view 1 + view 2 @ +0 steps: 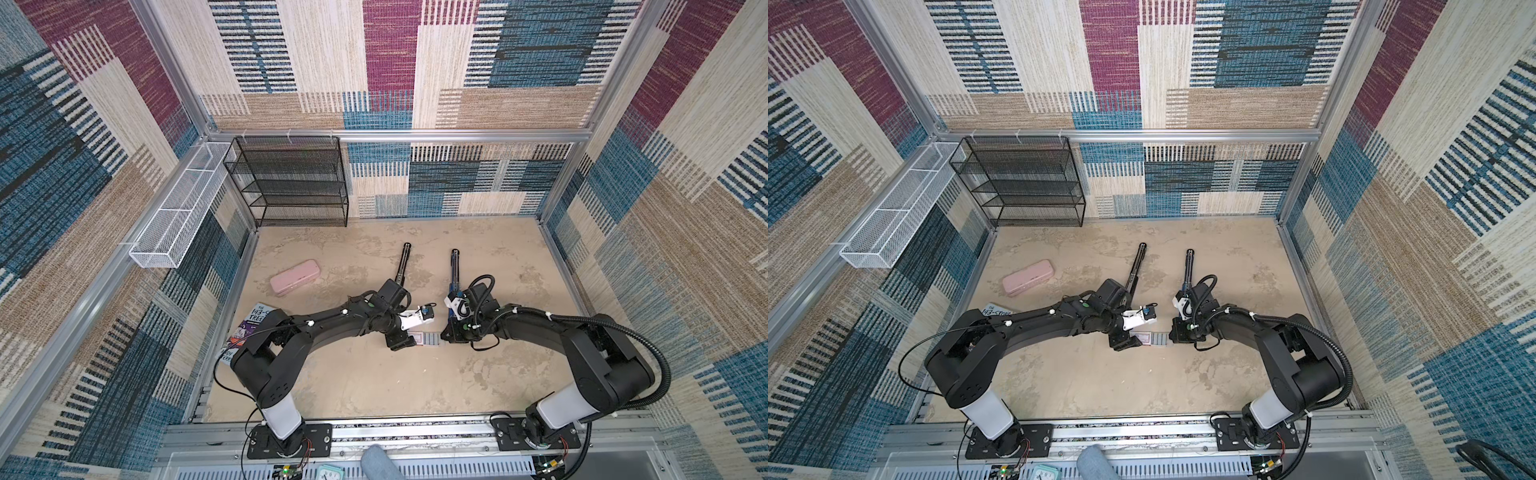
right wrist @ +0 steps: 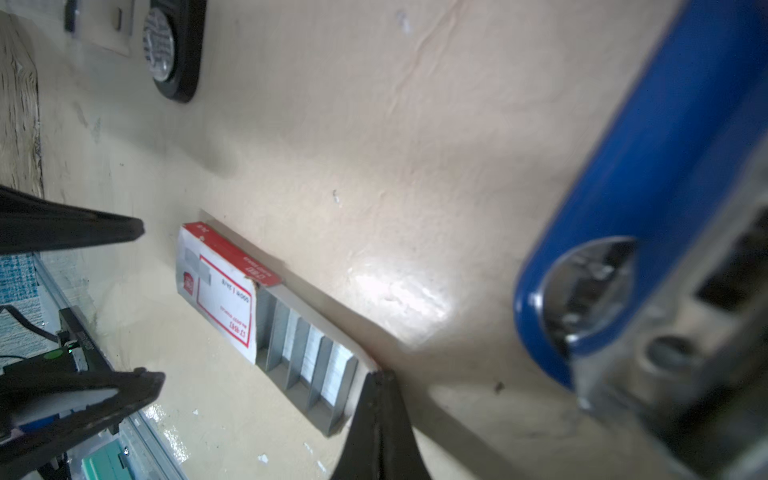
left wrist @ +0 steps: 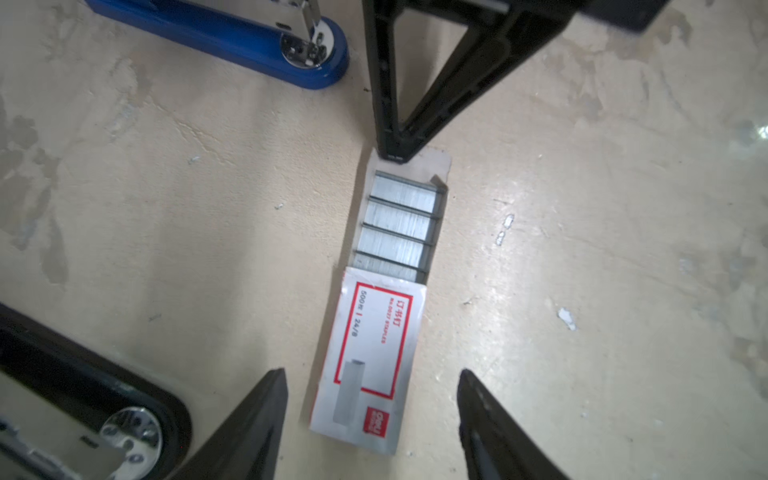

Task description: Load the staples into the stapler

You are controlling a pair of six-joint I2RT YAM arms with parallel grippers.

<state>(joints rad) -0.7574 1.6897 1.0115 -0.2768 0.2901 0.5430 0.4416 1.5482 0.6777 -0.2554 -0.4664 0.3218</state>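
Your left pincer (image 3: 372, 376) stands apart astride the box (image 3: 374, 353) on the surface (image 3: 166, 208); the right pincer (image 3: 392, 151), closed, seems to pin the flap of the tray (image 3: 434, 160). Hold that pin and nip one strip of staples (image 3: 399, 224) squarely from the open tray. The blue stapler (image 3: 257, 37) and black stapler (image 3: 124, 415) lie close; swing clear.
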